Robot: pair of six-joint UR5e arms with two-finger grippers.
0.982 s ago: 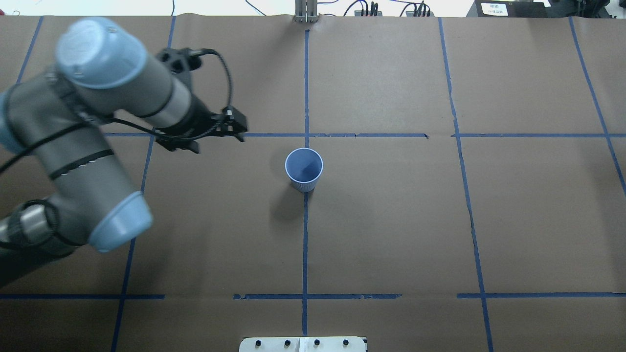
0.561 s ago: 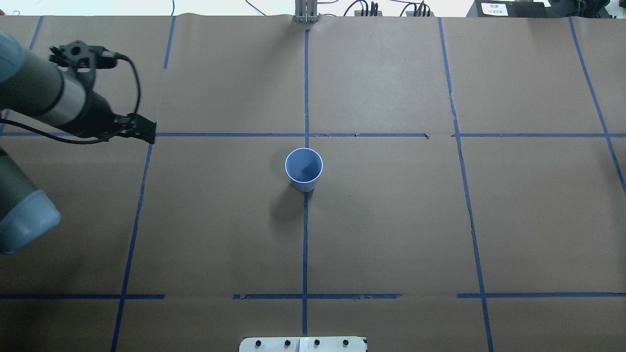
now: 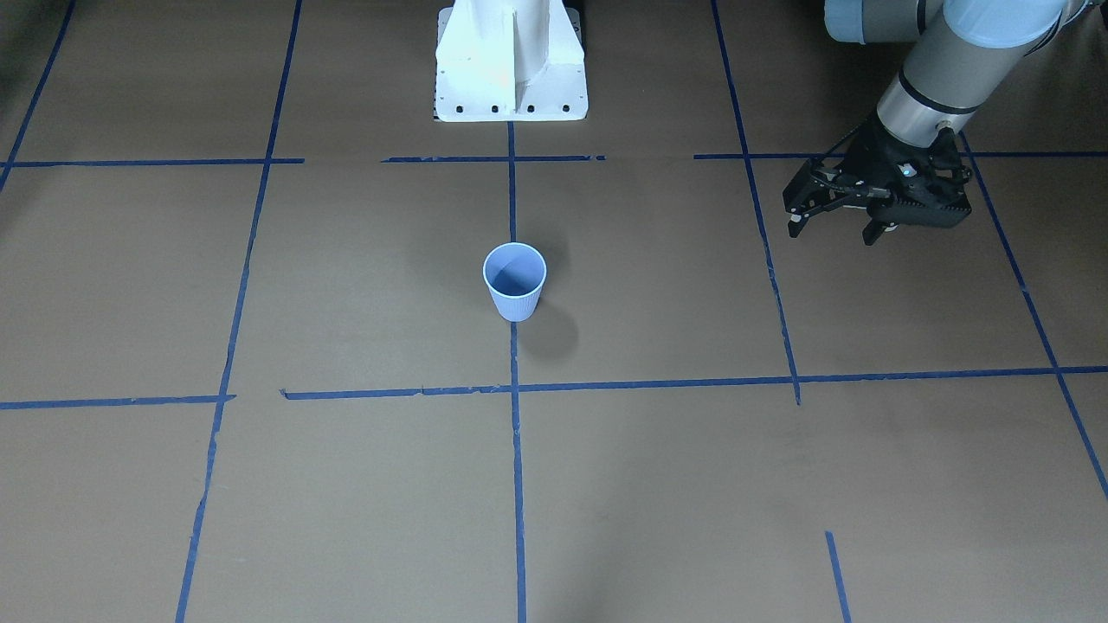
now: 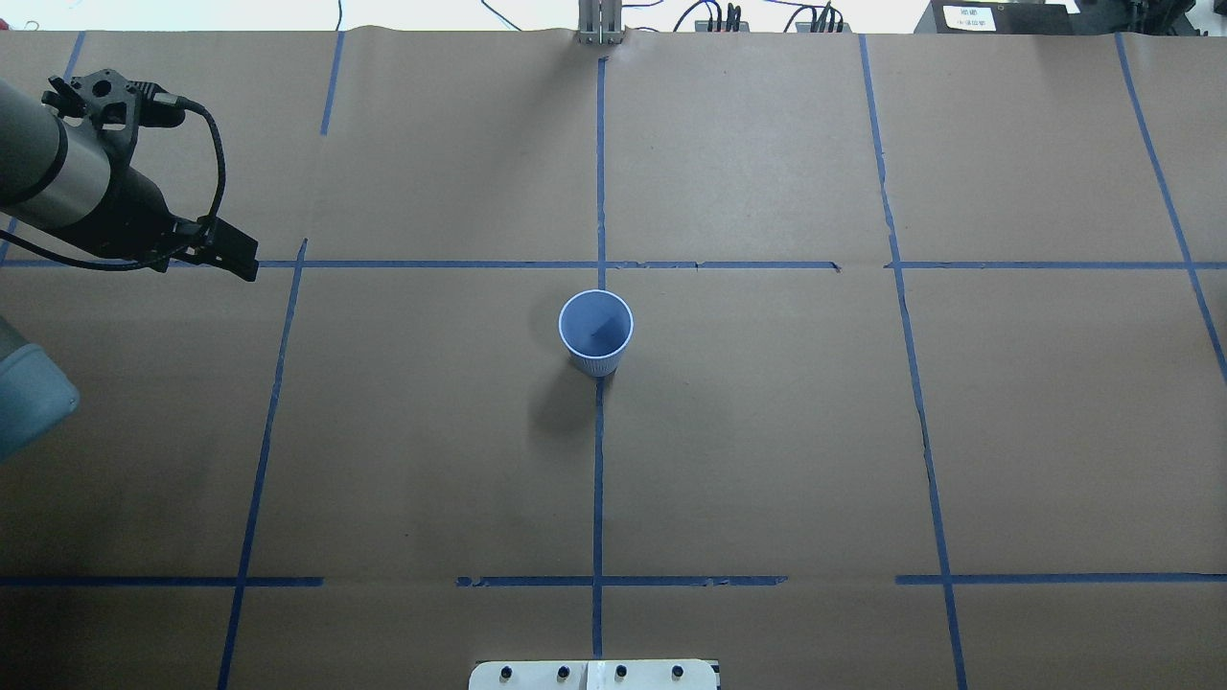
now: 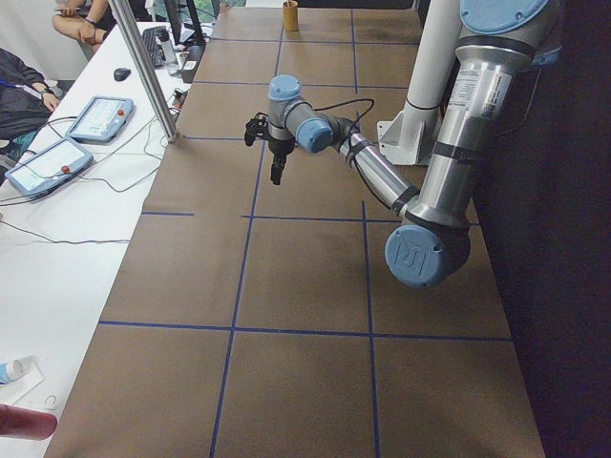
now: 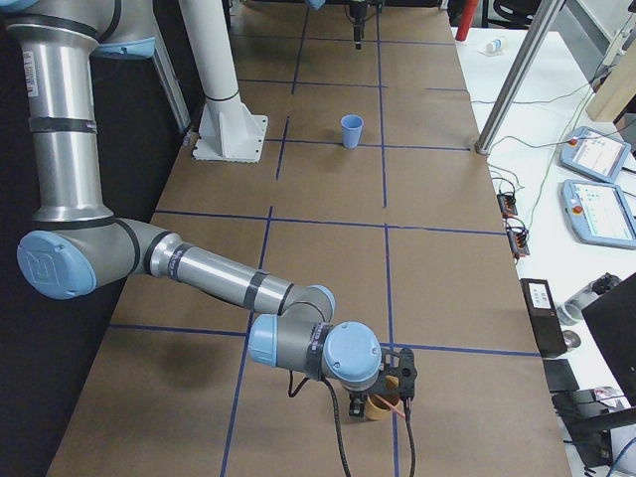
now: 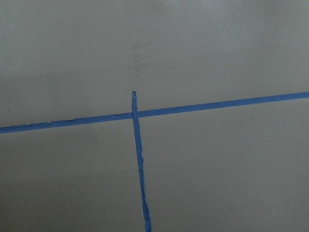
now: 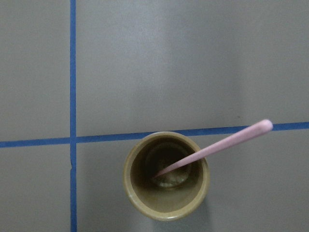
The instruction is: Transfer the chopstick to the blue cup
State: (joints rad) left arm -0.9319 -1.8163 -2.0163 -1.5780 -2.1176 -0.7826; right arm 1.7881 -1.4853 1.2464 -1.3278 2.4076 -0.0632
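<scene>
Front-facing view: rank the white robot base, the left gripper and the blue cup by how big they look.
1. white robot base, cut off by the top edge, and left gripper: these look much alike, so I won't rank one above the other.
2. blue cup: clearly the smallest.

A robotics lab: teach pendants on a side bench, blue-taped grid table

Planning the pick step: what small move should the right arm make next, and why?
Probably lower the right gripper toward the pink chopstick's raised end. The chopstick leans in the tan cup directly beneath the wrist camera, and the blue cup stands empty at the table's middle.
</scene>
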